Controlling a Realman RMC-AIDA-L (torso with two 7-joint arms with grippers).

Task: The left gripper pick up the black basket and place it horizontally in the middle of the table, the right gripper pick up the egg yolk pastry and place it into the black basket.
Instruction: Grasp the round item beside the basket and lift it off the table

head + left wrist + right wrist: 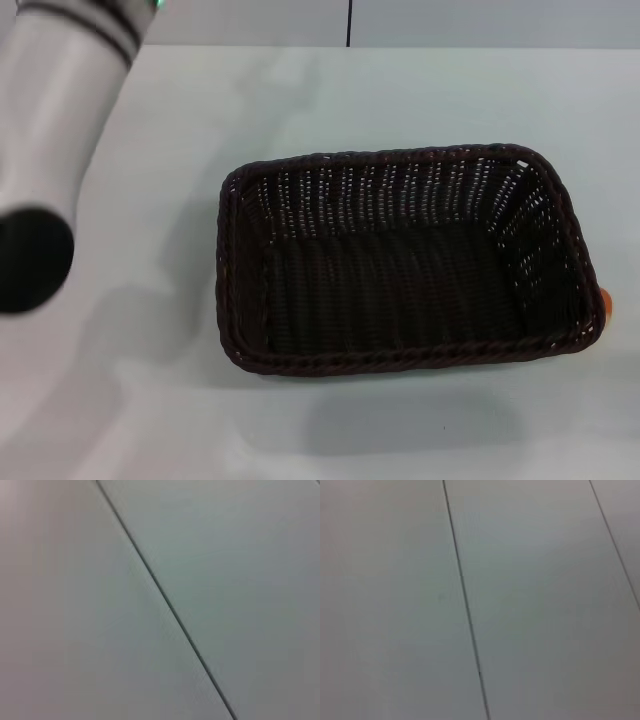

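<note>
The black basket [400, 265] lies lengthwise across the middle of the white table [330, 100], upright, with nothing inside it. A small orange sliver of the egg yolk pastry [605, 300] peeks out just outside the basket's right rim, and the rest of it is hidden behind the wicker. My left arm [60, 110], silver-grey with black bands, slants across the head view's left side, above the table and apart from the basket. Neither gripper shows in any view.
Both wrist views show only pale flat panels crossed by thin dark seams [165, 600] [465, 600]. The table's far edge meets a pale wall with a dark vertical line [349, 22].
</note>
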